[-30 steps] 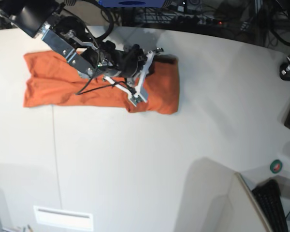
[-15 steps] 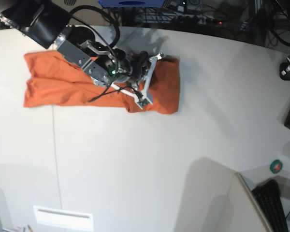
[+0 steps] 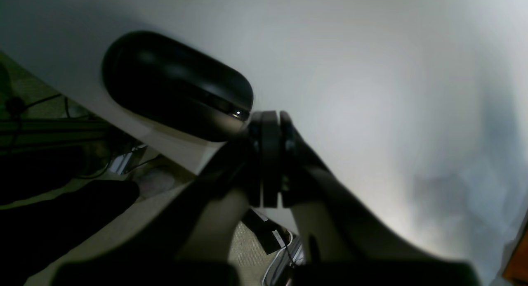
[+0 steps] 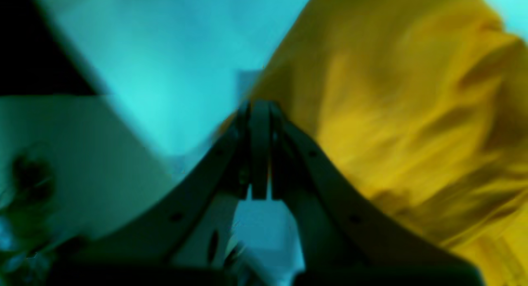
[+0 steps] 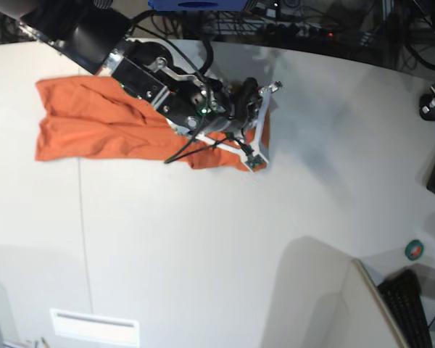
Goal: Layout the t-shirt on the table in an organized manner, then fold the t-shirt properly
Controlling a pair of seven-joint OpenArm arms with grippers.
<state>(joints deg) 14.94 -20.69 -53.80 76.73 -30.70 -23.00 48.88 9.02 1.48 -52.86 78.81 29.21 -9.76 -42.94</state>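
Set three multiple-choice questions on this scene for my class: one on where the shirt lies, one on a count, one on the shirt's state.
1. In the base view, the plain orange fabric t-shirt lies on the smooth white table at: A upper left; B lower right; C centre.
2. Cloths on the table: A one; B two; C three.
3. The shirt is: A hanging off the edge; B rolled into a ball; C folded into a long strip but wrinkled.
Answers: 1 A, it sits near the far left corner. 2 A, no other cloth shows. 3 C, creases run across it, and it lies on the tabletop.
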